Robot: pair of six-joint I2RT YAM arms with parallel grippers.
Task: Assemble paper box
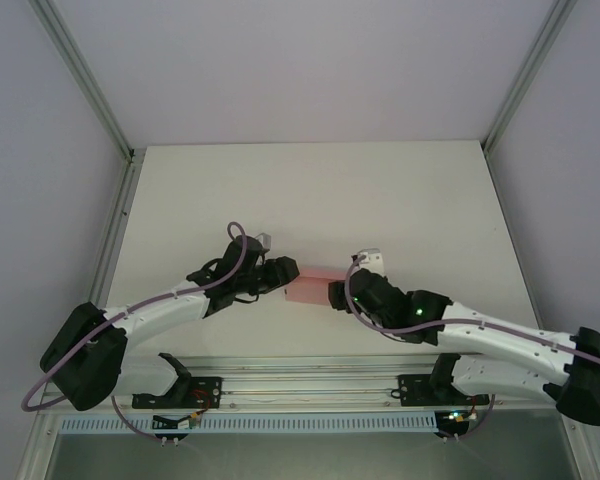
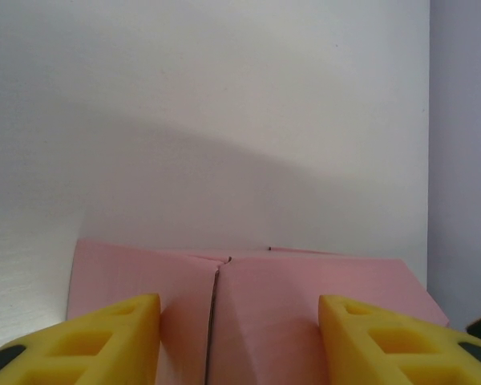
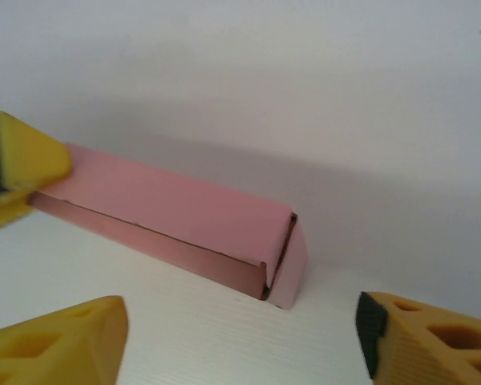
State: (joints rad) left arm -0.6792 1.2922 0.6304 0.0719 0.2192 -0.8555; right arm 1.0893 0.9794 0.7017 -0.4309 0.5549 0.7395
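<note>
Only my right hand released | paper box [image 1: 310, 285] mid-frame on bench [image 1: 310, 190], between left hand [image 2: 239, 321] and right hand [image 3: 240, 321] | light, flimsy card, I judge | I'd pinch long walls, sparing loose end flap [image 3: 293, 265].

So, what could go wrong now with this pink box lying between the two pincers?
1. The end flap of the long pale pink card box stands ajar. A push from the open right pincer could bend it outward or crush it.
2. At the other end, a seam gapes between the yellow fingers of the left pincer. I cannot tell how firmly they hold, so the box may slide on the white table.
</note>
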